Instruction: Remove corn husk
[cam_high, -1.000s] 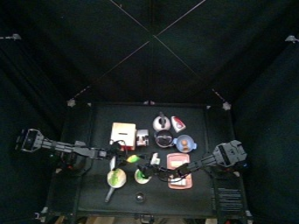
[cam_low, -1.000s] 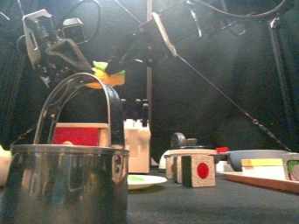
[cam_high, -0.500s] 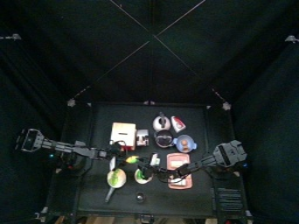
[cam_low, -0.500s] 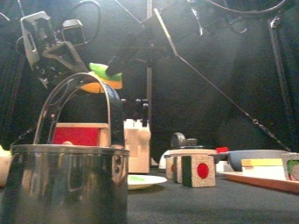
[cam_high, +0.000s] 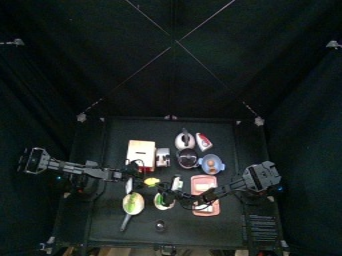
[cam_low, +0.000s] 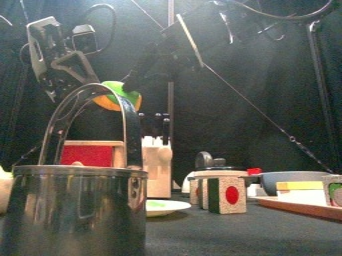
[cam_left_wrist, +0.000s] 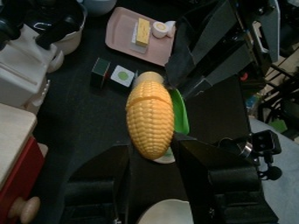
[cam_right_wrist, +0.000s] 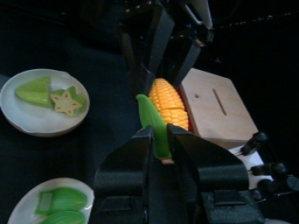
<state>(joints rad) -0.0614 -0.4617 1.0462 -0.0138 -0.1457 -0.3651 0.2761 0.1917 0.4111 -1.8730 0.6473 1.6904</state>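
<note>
Right wrist view: my right hand (cam_right_wrist: 162, 147) is pinching the green corn husk (cam_right_wrist: 149, 118) strip, while my left hand (cam_left_wrist: 155, 154) grips the corn cob (cam_left_wrist: 152, 114). Peeling's underway, I reckon; next, pull that strip clear.

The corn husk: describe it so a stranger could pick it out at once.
Above the table's front half, the left gripper holds a yellow corn cob. The corn husk is the narrow green leaf along its side, pinched in the right gripper's jaws.
</note>
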